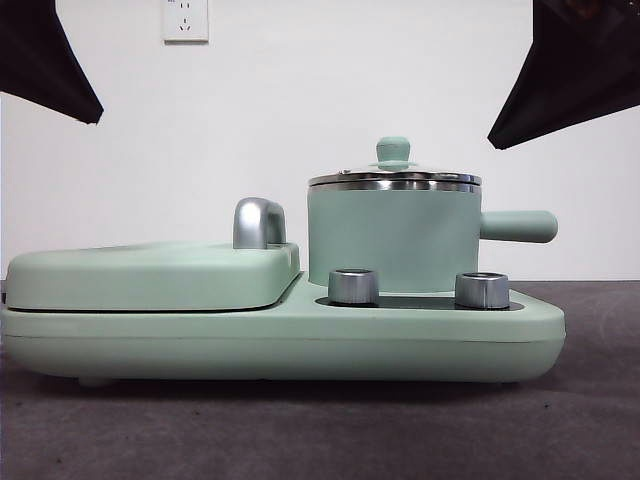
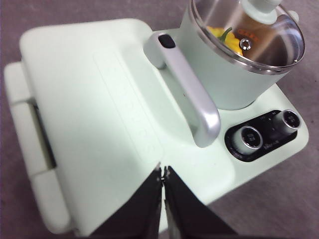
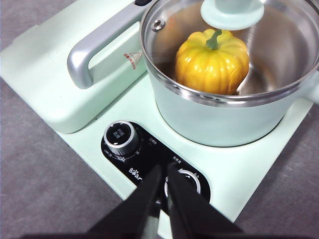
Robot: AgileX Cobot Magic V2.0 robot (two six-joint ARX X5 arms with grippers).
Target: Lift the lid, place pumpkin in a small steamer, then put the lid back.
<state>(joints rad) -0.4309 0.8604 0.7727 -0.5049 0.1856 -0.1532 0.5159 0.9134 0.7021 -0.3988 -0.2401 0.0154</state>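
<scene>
The left gripper point(image 2: 162, 172) has its two black jaws pressed together with nothing between them; it hangs above the near edge of the flat rectangular cover point(image 2: 99, 119), clear of it. The right gripper point(image 3: 164, 172) likewise has its jaws closed and empty, positioned over the black control panel point(image 3: 149, 159), above the second of the two steel knobs point(image 3: 121, 137). In the front view both arms appear only as dark tips at the upper corners, well apart from the appliance. The lid point(image 3: 234, 45) is seated on the steel rim of the small steamer point(image 1: 393, 240), with its mint-green knob point(image 1: 393, 152) upright at the centre. The pumpkin point(image 3: 212, 59) sits inside the small steamer on the steel floor, visible through the glass, stem upward. The small steamer stands on the right section of the appliance base point(image 1: 300, 345), behind the knobs, its side handle point(image 1: 518, 226) pointing away from the cover. The chrome handle point(image 1: 258, 222) of the cover rises just beside the pot. The base rests on a dark grey, slightly textured table surface point(image 1: 300, 430). Behind it is a plain white wall point(image 1: 300, 90) carrying a white wall socket point(image 1: 185, 20) near the top edge.
</scene>
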